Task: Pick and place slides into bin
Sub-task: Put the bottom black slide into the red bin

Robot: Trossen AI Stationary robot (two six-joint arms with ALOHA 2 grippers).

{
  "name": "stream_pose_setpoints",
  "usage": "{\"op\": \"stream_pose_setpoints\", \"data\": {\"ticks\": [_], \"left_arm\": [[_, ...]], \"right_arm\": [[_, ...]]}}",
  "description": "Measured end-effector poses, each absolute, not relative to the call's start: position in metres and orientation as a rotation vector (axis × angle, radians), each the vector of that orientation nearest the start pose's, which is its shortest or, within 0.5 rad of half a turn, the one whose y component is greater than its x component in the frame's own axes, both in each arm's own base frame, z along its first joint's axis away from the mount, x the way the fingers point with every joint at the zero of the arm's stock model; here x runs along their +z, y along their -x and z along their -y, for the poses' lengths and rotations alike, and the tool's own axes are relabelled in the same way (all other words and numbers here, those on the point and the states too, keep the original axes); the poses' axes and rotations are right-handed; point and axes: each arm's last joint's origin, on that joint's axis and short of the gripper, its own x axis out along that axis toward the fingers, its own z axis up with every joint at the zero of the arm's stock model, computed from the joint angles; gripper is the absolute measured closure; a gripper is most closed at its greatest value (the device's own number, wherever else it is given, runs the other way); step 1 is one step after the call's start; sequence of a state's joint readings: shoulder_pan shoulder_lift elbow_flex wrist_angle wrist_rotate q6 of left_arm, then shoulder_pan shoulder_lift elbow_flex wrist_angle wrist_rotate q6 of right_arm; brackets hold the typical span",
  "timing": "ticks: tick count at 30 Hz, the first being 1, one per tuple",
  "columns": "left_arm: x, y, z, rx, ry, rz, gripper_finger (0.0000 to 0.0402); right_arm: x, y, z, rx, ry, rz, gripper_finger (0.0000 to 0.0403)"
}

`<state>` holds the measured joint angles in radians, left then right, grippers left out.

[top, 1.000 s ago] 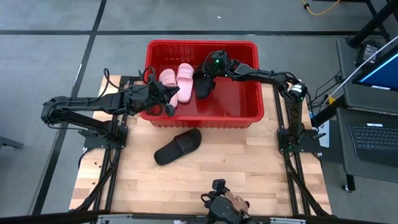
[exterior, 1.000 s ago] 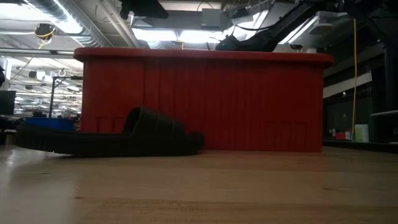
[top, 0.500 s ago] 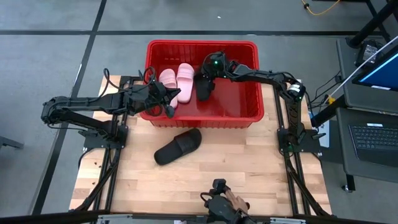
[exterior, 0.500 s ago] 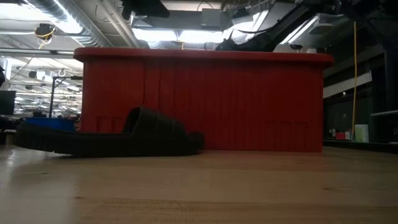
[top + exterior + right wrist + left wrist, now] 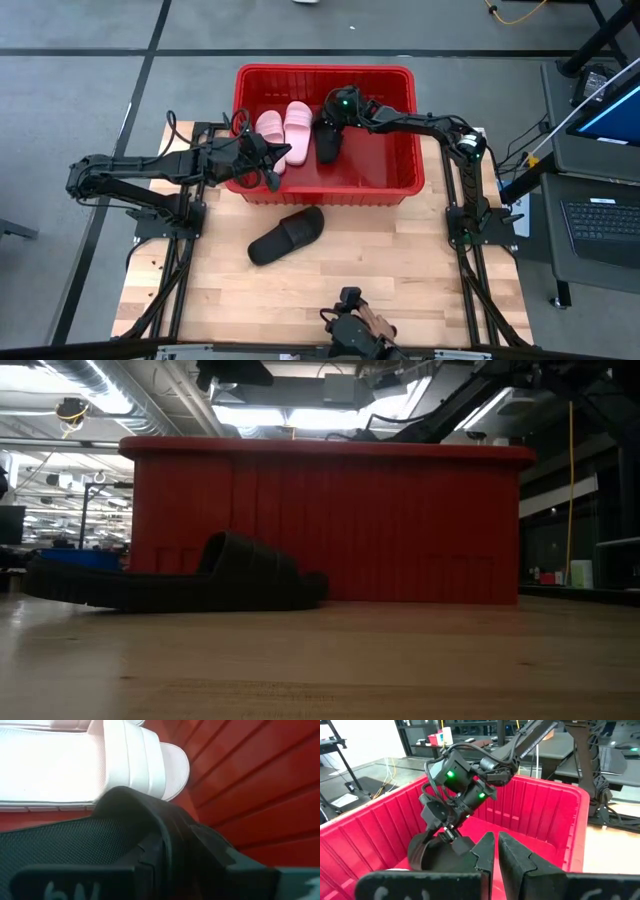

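The right arm reaches from the table's right edge across the red bin (image 5: 325, 185), its wrist bent down so that the right gripper (image 5: 330, 128) hangs inside the bin near the far wall. Its fingers (image 5: 160, 855) are part open around the strap of a black slide (image 5: 327, 142), which sits in the bin just beside the two pink slides (image 5: 284, 133); in the right wrist view one pink slide (image 5: 75, 765) lies right behind the black strap.

The left arm stretches from the table's left side, forearm nearly level, and the left gripper (image 5: 272, 160) rests over the bin's left wall beside the pink pair. Its fingers (image 5: 482, 851) are pressed together, holding nothing.

The other black slide (image 5: 286, 236) lies on the wooden table (image 5: 400, 270) in front of the bin, close to its front wall, strap up
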<state>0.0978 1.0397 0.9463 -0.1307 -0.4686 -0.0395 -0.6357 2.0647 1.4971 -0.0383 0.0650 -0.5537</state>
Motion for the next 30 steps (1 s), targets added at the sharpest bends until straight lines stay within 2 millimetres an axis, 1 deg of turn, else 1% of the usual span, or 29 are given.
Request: {"op": "stream_pose_setpoints", "data": {"ticks": [13,16,19,25,30], "left_arm": [[0.3472,-0.2247,-0.0352,0.57,-0.004,-0.212,0.0384],[0.3472,-0.2247,-0.0353,0.57,-0.004,-0.212,0.0384],[0.3472,-0.2247,-0.0352,0.569,-0.004,-0.212,0.0384],[0.3472,-0.2247,-0.0352,0.569,-0.004,-0.212,0.0384],[0.3472,-0.2247,-0.0352,0.568,-0.004,-0.212,0.0384]], "right_arm": [[0.1964,-0.3697,0.2753,-0.476,0.33,-0.799,0.0309],[0.1936,-0.3683,0.2736,-0.47,0.297,-0.826,0.0293],[0.1927,-0.3683,0.273,-0.48,0.269,-0.823,0.0268],[0.1939,-0.3687,0.2743,-0.511,0.282,-0.817,0.0215],[0.1944,-0.3693,0.2742,-0.498,0.331,-0.826,0.0192]]}}
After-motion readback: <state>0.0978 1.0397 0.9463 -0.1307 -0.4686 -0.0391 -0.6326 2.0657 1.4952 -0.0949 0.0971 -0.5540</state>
